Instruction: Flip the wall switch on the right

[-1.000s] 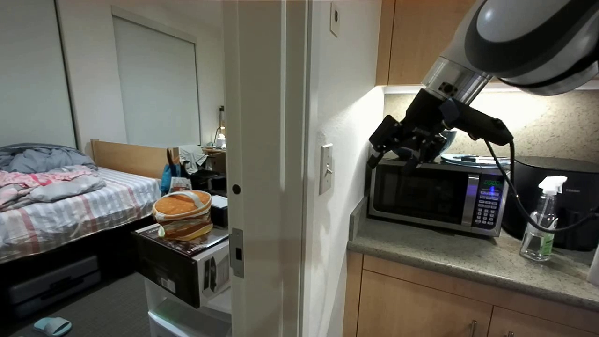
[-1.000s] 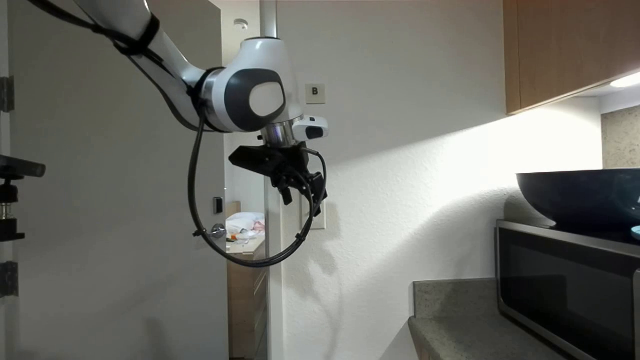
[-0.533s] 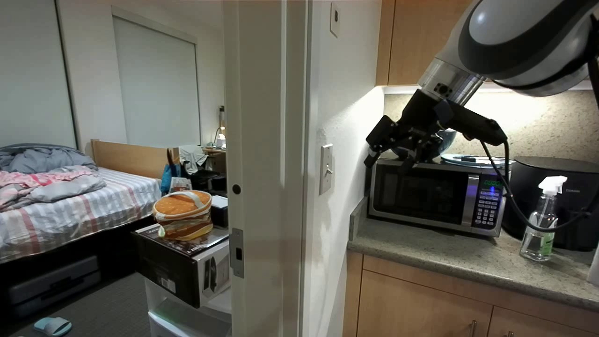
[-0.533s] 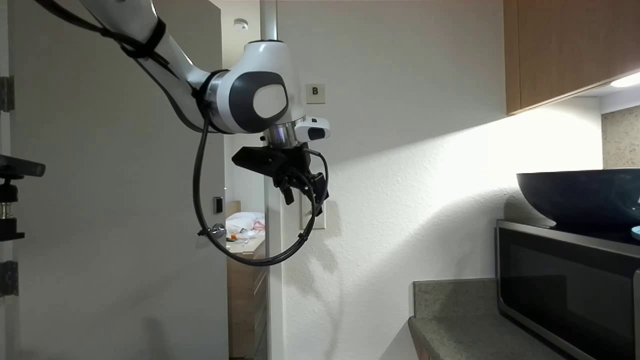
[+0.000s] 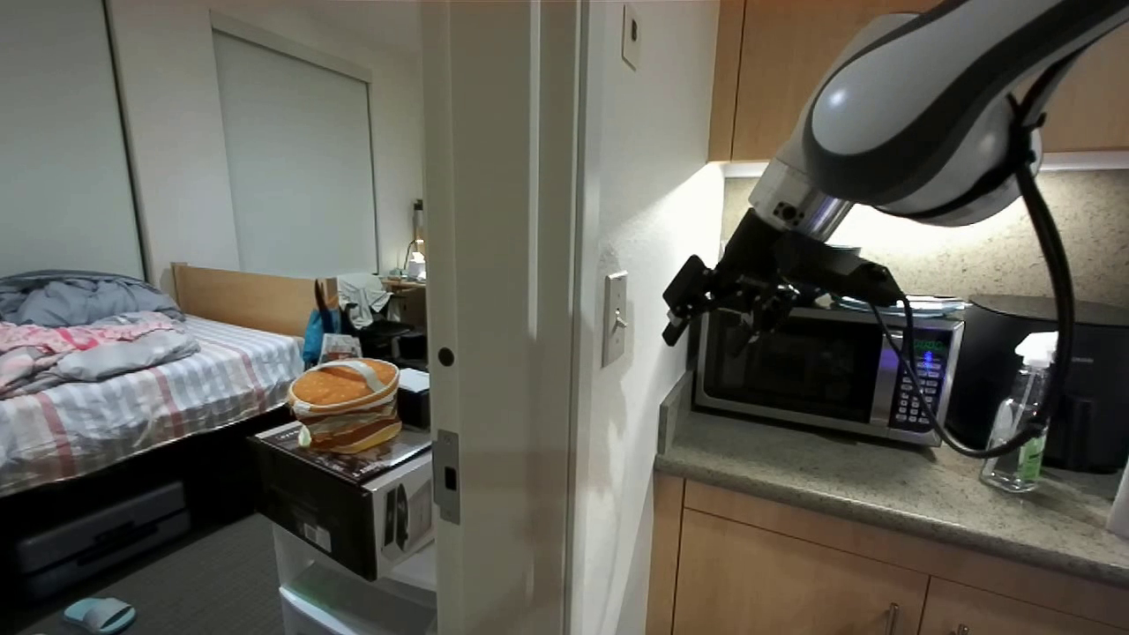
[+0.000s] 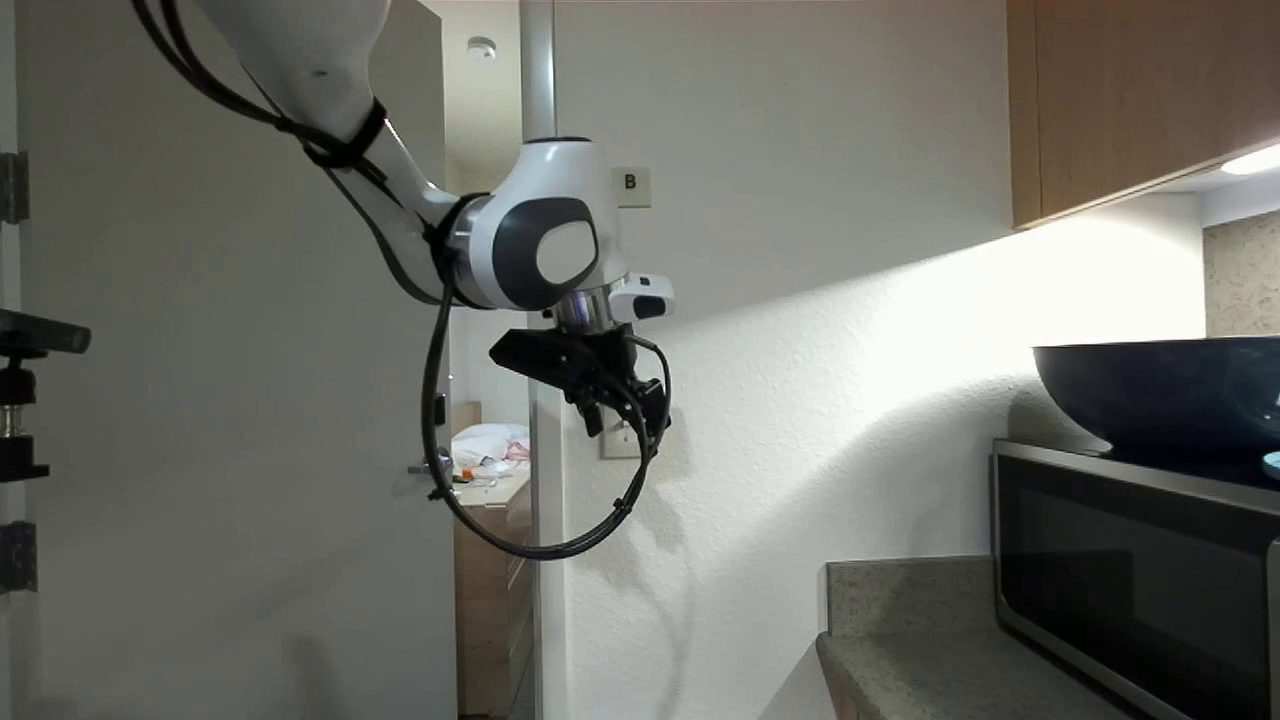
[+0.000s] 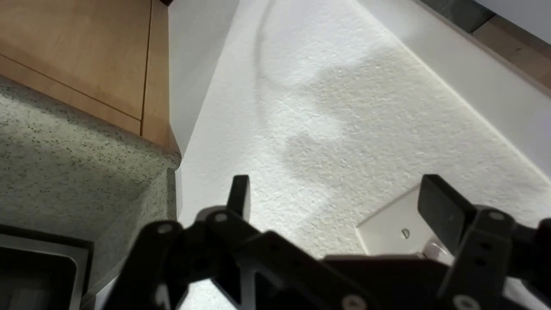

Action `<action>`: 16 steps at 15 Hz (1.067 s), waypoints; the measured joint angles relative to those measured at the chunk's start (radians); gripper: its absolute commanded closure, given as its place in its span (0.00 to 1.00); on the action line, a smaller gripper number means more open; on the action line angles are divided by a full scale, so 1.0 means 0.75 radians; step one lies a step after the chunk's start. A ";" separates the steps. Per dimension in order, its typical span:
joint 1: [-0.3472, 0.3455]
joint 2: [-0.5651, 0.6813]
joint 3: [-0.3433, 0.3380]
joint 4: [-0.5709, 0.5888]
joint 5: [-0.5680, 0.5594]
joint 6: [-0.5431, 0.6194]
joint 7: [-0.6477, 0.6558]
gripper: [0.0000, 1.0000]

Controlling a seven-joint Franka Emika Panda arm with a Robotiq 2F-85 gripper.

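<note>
The wall switch (image 5: 615,317) is a small white upright plate with a protruding toggle, on the white wall beside the door frame. In an exterior view my gripper (image 5: 708,332) hangs tilted down to the right of the switch, near its height and apart from it. In an exterior view the gripper (image 6: 628,422) covers the plate's upper part; the lower part of the switch (image 6: 617,442) shows below. In the wrist view the gripper (image 7: 335,189) is open with nothing between the fingers. The switch (image 7: 392,230) lies beyond the right finger, which partly hides plate and toggle.
A greyish wall fitting (image 5: 631,37) is above the switch. A microwave (image 5: 820,375) and a spray bottle (image 5: 1016,432) stand on the stone counter (image 5: 794,467). A dark bowl (image 6: 1160,390) rests on the microwave. A door frame (image 5: 503,353) edges the wall. The arm's cable loop (image 6: 530,550) hangs below.
The arm and gripper have come lower and closer to the wall, leftward in an exterior view, rightward and down in an exterior view. The switch looks unchanged.
</note>
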 measured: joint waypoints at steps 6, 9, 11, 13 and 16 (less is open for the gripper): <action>0.020 0.188 -0.009 0.133 0.061 0.001 -0.018 0.00; 0.026 0.226 -0.009 0.171 0.072 0.001 -0.021 0.00; 0.026 0.228 -0.009 0.173 0.072 0.001 -0.021 0.00; 0.027 0.228 -0.009 0.173 0.071 0.003 -0.020 0.00; 0.037 0.228 -0.006 0.170 0.071 0.090 -0.012 0.00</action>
